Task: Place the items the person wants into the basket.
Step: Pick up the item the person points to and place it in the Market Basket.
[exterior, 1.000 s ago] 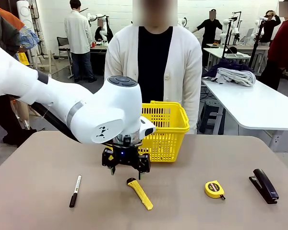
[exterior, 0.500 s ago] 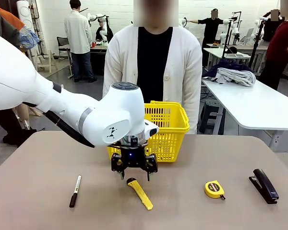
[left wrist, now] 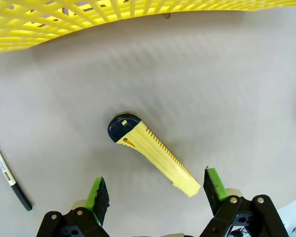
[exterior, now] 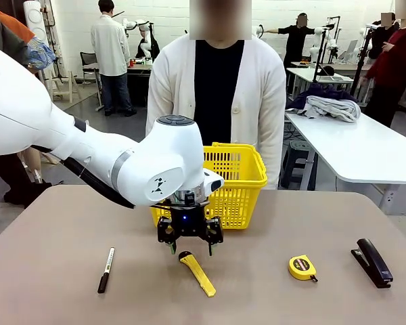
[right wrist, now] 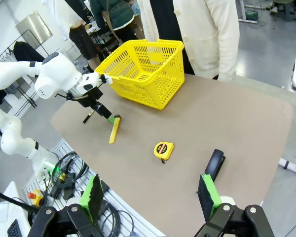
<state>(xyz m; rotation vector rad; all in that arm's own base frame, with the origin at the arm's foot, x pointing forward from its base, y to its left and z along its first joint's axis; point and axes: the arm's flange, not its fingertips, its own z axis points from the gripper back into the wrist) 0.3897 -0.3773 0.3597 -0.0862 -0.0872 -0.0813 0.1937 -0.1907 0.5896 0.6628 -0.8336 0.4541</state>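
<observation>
The yellow utility knife (exterior: 197,273) lies flat on the counter (exterior: 291,223), on the robot's side of the yellow basket (exterior: 240,177) and apart from it. Its black end points toward the basket and the yellow end points back toward the robot. In the front view its long axis runs on a diagonal, from far-left to near-right. The left gripper (exterior: 190,249) hangs directly over the black end, close above it, and appears not to touch it. Its fingers (left wrist: 95,192) are spread wide apart with nothing between them. In the left wrist view the knife sits ahead of the two fingers and between them, but slanted: the black end is up and to the left, and the yellow end comes near to the right-hand finger. The line between the pads therefore does not cross the knife's narrow width squarely, and a turn of the wrist seems needed before coming down. The right gripper (right wrist: 150,193) also has its fingers apart and empty. It is high over the near right edge, with the black stapler (right wrist: 214,165) ahead of it, well apart from the knife, so the left arm is clearly the nearer one.
</observation>
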